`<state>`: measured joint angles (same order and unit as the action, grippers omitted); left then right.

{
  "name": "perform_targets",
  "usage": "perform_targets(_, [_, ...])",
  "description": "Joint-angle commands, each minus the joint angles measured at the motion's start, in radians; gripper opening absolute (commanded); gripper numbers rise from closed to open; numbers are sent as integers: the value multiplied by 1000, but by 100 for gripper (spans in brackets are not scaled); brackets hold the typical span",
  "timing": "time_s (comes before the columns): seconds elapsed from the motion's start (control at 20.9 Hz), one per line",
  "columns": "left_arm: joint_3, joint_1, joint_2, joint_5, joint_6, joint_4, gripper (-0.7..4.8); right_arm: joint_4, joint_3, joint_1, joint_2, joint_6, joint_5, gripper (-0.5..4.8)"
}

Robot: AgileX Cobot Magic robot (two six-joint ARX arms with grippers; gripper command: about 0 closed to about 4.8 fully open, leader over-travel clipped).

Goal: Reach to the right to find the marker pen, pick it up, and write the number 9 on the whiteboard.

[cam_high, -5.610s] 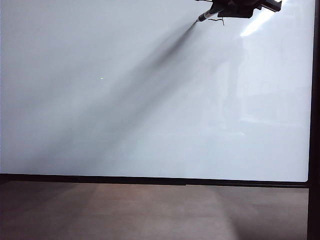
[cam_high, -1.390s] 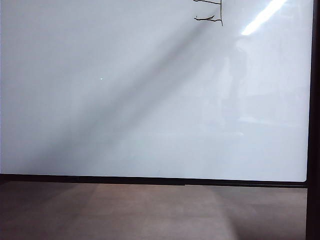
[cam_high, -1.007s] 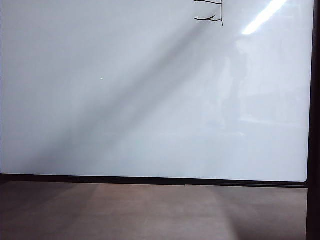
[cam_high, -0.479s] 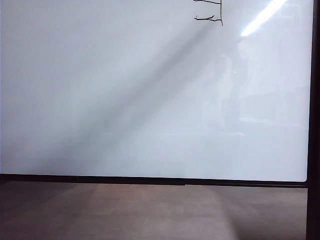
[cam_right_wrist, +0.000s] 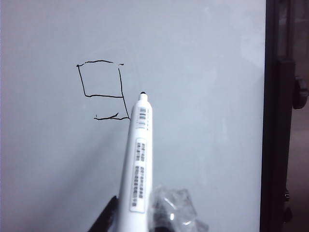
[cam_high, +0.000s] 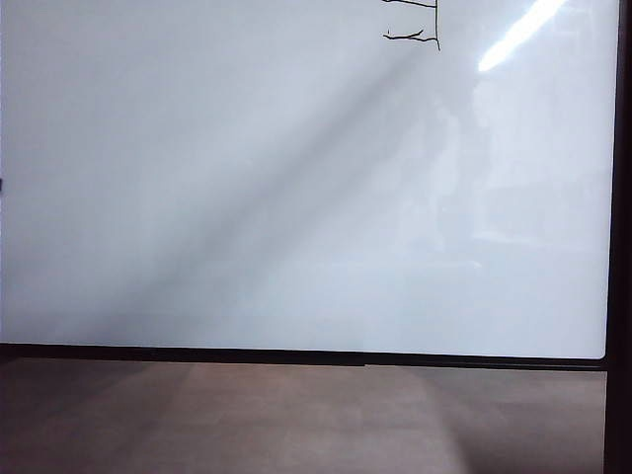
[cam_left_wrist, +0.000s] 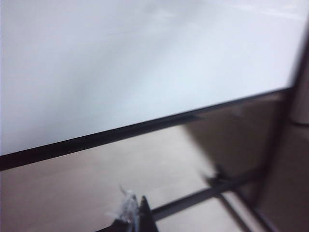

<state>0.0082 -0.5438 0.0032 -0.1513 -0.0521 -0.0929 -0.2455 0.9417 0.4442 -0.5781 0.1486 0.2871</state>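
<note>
While the exterior view shows no arm at all, the right wrist view has plenty going on. The right end effector (cam_right_wrist: 137,220) sits at the edge of its own camera picture, closed around the marker pen (cam_right_wrist: 137,159), a white barrel with small printed labels and a black tip. The tip is off the whiteboard (cam_right_wrist: 203,58) as far as I can tell, hanging just beside the lower right stroke of the number 9 (cam_right_wrist: 104,89). The 9 itself is boxy: a squarish loop on top, a long stroke down its right side, and a short wobbly line at the foot. Some crinkly clear plastic (cam_right_wrist: 176,208) is bunched next to the pen by the fingers.

From outside, only the bottom bit of the number 9 (cam_high: 415,30) shows, up in the top right of the whiteboard (cam_high: 247,197), well clear of the board's black frame. Brown floor (cam_high: 296,415) runs along below the board.

The left end effector (cam_left_wrist: 135,217) barely pokes into its wrist view, over the floor below the whiteboard's (cam_left_wrist: 120,63) lower edge. That shot is blurry, so I can't tell if it's wide or narrow.
</note>
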Motion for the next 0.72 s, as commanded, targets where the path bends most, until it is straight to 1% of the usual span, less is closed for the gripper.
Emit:
perform_targets(0.05, [0,180,1,2,0,37,-5,10,3,1,3,0,-8,-6])
perform_targets(0.1, [0,267,1,6,0,48,-5,11,3,1,3,0,-21,-6])
perform_targets(0.19, [0,368,1,48,0,50,-5,10,3,1,3,0,-21,-6])
perform_targets(0.29, [0,408,1,51,0,51,-5,10,3,1,4,1,-21,-6])
perform_targets(0.43, [0,415,1,52,0,50,-5,10,3,1,4,0,-21,-6])
perform_targets(0.72, [0,414,1,86,0,50,-5,-15,3,0,11,-24,-17,-6])
